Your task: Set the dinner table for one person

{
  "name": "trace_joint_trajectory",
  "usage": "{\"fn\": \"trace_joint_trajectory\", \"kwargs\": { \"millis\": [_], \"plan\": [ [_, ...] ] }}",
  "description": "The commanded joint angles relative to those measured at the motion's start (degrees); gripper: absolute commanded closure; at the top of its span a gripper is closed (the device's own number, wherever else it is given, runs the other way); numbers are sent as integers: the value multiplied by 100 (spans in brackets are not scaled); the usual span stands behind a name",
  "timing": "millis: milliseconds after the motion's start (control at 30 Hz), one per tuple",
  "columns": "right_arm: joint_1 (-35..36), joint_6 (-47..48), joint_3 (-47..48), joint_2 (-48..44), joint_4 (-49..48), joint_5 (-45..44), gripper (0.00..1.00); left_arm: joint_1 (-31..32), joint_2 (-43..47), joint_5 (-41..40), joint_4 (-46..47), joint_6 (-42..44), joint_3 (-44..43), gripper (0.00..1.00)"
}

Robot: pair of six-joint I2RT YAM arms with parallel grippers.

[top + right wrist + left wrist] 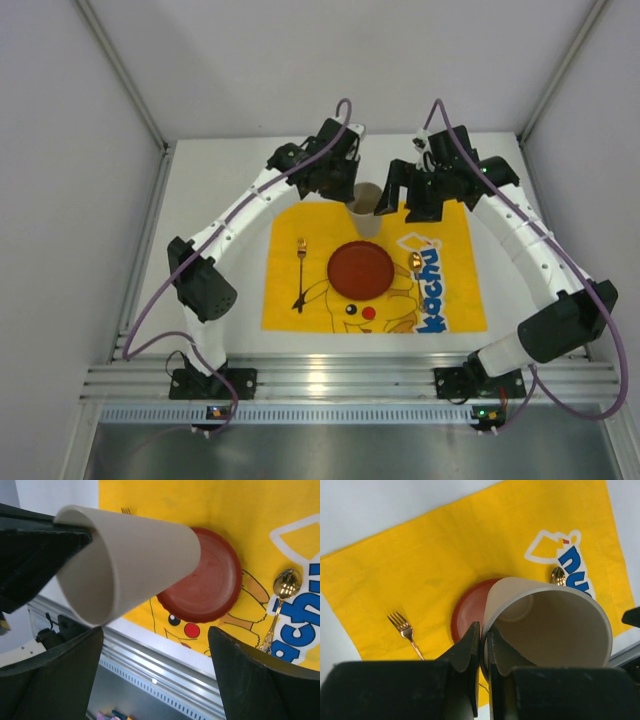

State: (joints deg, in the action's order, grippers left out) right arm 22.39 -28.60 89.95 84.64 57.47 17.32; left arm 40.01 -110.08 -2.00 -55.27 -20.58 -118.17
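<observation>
One cup [555, 625]: light, thin-walled, easily crushed; pinch gently at rim.
Left gripper [482, 630]: clamped on cup's rim.
Right gripper [155, 630]: spread wide, holding nothing.

A table [245, 310] with a smooth, matt white top, edged along its near side by a rail [350, 385] of ribbed, silver brushed metal. The yellow printed cloth [320, 230] is matt and faintly creased. A dark red plate [361, 270] looks like plastic with a dull sheen. A beige cup [140, 550] is smooth and matt, either paper or plastic. A fork [300, 272] and spoon [286, 585] are polished gold-coloured metal, and the spoon's bowl is mirror-bright.
</observation>
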Motion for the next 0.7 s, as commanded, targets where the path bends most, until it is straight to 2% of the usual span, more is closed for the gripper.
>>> {"fn": "trace_joint_trajectory", "kwargs": {
  "millis": [0, 267, 367, 400, 500, 600, 667],
  "plan": [
    [169, -172, -92, -79, -412, 70, 14, 427, 180, -308, -309, 124, 189, 100],
    [230, -260, -399, -466, -579, -97, 14, 763, 285, -626, -336, -16, 339, 100],
    [231, -260, -601, -484, -483, -194, 25, 772, 338, -661, -379, -60, 207, 100],
    [239, -251, -645, -518, -474, -238, 39, 780, 364, -679, -397, -60, 198, 100],
    [239, -251, -882, -641, -491, -291, 56, 780, 443, -784, -415, -95, 198, 100],
    [257, -251, -1120, -747, -544, -317, 65, 789, 549, -689, -362, -157, 215, 100],
    [248, -251, -1295, -791, -588, -326, 66, 780, 619, -609, -327, -183, 224, 100]
  ]
}}
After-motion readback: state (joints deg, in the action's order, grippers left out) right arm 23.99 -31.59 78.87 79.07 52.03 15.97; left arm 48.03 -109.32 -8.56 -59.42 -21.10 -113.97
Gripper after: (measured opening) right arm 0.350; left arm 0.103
